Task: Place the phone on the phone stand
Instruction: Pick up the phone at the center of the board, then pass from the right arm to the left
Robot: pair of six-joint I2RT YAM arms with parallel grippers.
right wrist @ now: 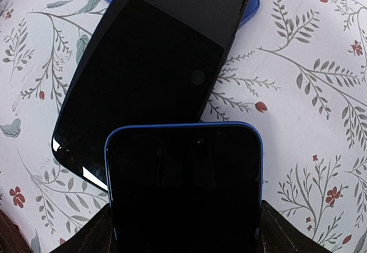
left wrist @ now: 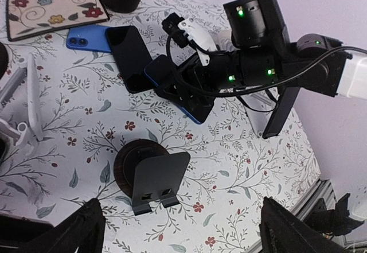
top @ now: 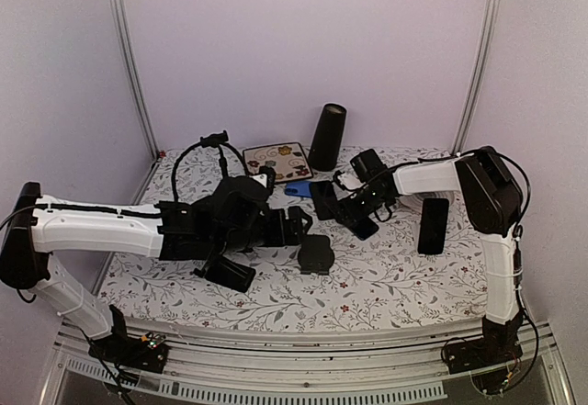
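Phone (right wrist: 183,190) lies lengthwise inside our right gripper (right wrist: 183,233); whether it pinches we cannot tell; phone stand (left wrist: 157,175) sits nearer our wide-spread left gripper (left wrist: 183,230)

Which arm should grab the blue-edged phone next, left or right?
Right. The right gripper has a finger on each side of the blue-edged phone. The left gripper hangs open near the phone stand, away from that phone.
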